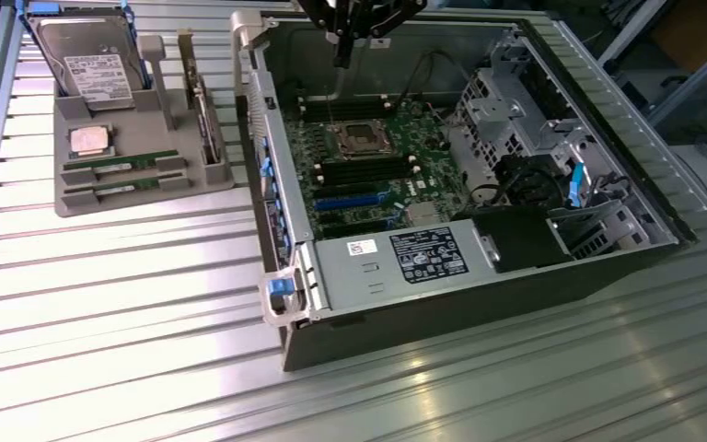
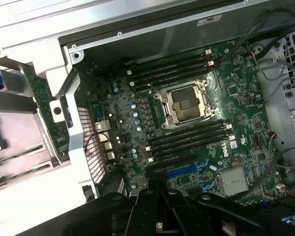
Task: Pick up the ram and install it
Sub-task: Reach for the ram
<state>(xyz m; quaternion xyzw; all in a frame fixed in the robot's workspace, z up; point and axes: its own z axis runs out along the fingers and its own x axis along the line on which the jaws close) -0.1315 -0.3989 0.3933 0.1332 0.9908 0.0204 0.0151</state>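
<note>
An open computer case lies on its side on a ribbed metal table, its green motherboard facing up. The robot's black pincer hangs over the far end of the case, above the board's long black memory slots and the square, empty processor socket. The pincer is closed, and nothing can be made out between its tips. From the wrist view, the socket sits in the middle of the board with rows of memory slots on both sides of it.

Towards the exterior view's left, just beside the case, a grey holder stands on the table. Both green ram sticks stand on their long edges in it, side by side in their own grooves: the first ram stick just beside a square silver processor chip, the second ram stick beside the first, on the side away from the chip. Neither is touched by the pincer (they are well apart from it). A grey hard drive with a white label leans upright at the holder's far end, and a green circuit card stands on edge along the side next to the case.
</note>
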